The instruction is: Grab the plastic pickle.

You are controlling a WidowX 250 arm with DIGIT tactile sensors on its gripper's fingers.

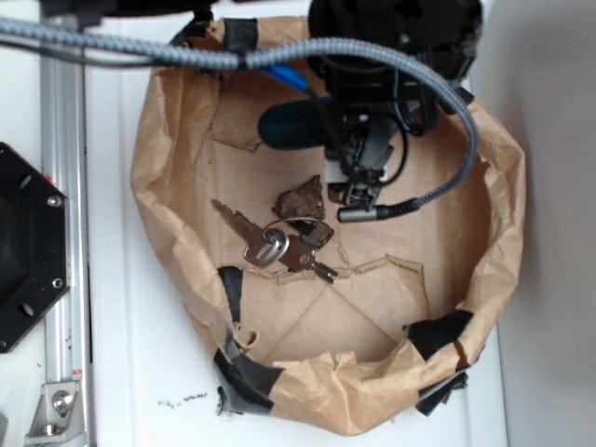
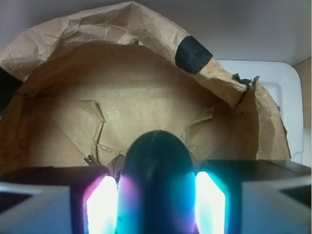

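Green plastic pickle (image 2: pixel 156 180) between hand (image 2: pixel 156 202) pads.

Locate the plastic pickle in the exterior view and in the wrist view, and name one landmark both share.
Exterior: the plastic pickle lies at upper centre inside the paper bag, partly hidden by the hand.
Wrist: it fills bottom centre, between the lit fingers.
Shared landmark: the brown paper bag's crumpled rim.

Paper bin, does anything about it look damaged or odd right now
Yes. The brown paper bin is crumpled, its rim patched with black tape, and its floor is torn in jagged flaps near the keys. Otherwise nothing is spilled.
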